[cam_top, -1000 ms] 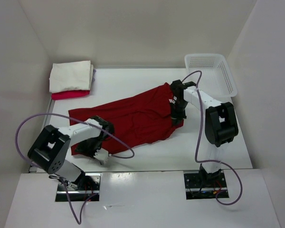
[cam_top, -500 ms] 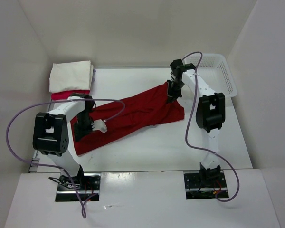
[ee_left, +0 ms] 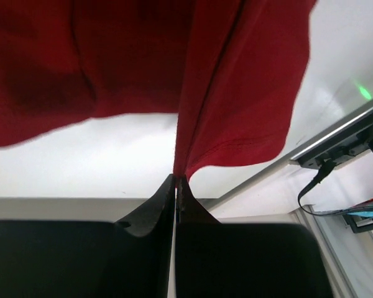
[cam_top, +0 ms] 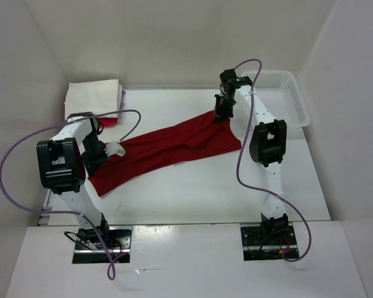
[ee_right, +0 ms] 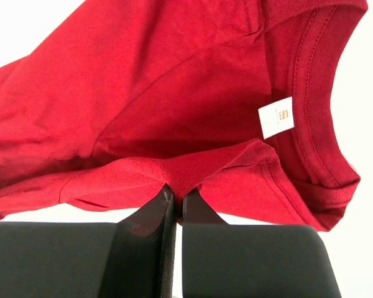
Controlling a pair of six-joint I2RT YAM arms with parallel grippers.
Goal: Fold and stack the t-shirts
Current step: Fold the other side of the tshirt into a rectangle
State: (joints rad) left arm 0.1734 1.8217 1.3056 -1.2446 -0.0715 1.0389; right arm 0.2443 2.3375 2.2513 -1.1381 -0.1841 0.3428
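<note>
Spanning both arms' fingers (ee_left: pixel 150 211), the red t-shirt (cam_top: pixel 174 146) sits outside the basket (cam_top: pixel 300 108).

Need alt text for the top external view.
Two arms stretch a dark red t-shirt diagonally across a white table, left jaws shut on its left end, right jaws shut on its far-right end. A folded shirt stack sits far left, a white basket far right.

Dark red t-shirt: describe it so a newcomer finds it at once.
On the white table, look at the middle, between the two arms. The dark red t-shirt stretches diagonally there, pinched at each end by the left gripper and right gripper. Unlike the folded stack in the far left corner, it is unfolded.
</note>
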